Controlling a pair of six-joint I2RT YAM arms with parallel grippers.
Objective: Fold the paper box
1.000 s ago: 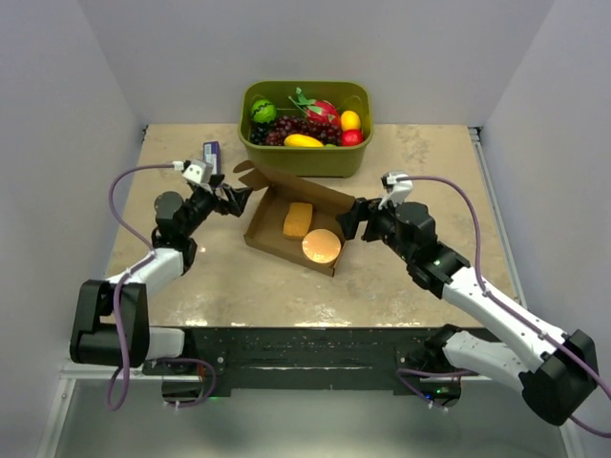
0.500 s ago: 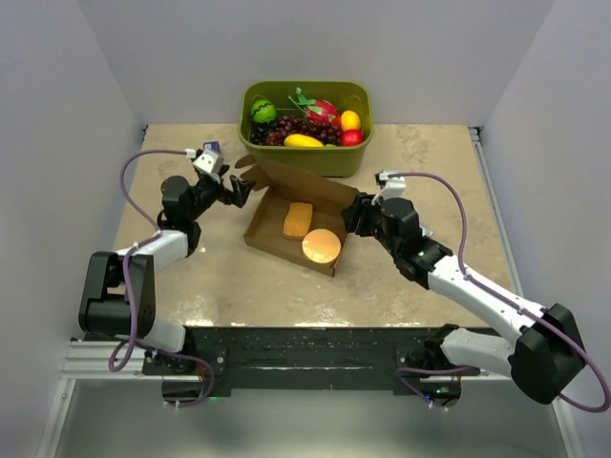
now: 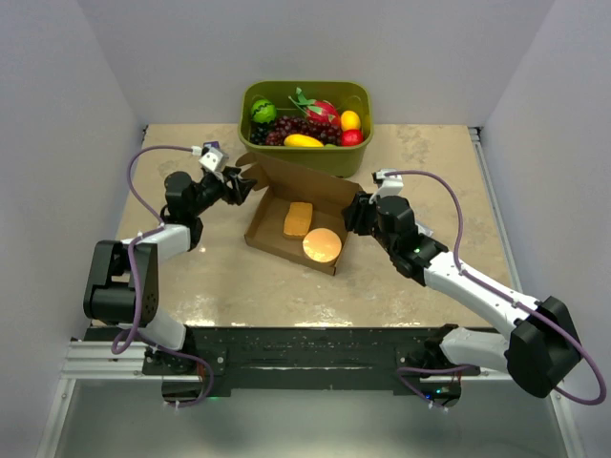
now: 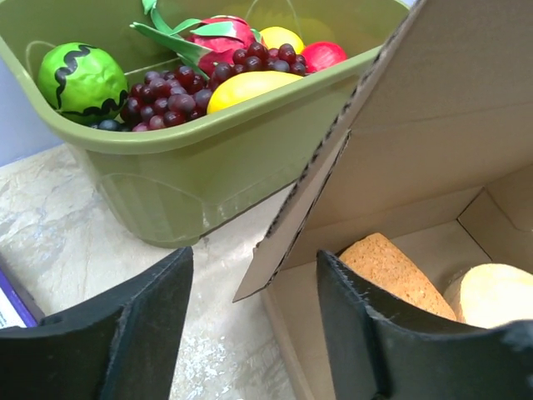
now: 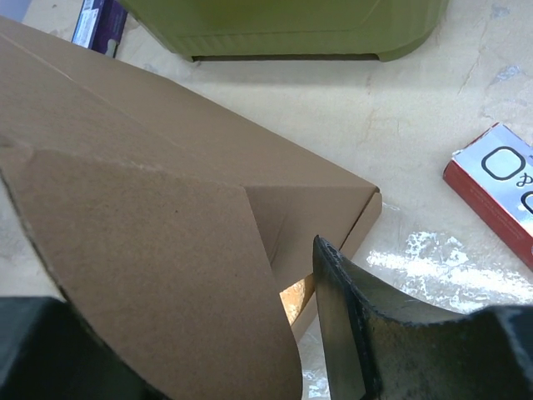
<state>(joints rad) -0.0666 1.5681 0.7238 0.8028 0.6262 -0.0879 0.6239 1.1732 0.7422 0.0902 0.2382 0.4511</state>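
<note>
While left gripper point(image 3: 241, 187) and right gripper point(image 3: 354, 214) are partly open, paper box point(image 3: 310, 189) holds perhaps bread point(image 3: 298, 219), tub point(image 3: 304, 158) fruit point(image 3: 304, 127).

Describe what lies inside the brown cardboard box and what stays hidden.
Inside the paper box lie a tan rectangular bread-like slab and a round golden bun, side by side. The floor beneath them is covered, as is any part under the raised lid.

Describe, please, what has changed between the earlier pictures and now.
The left end effector moved right toward the left corner of the paper box lid; the right end effector edged forward at its right end. Box base, food pieces and green tub stayed put.
</note>
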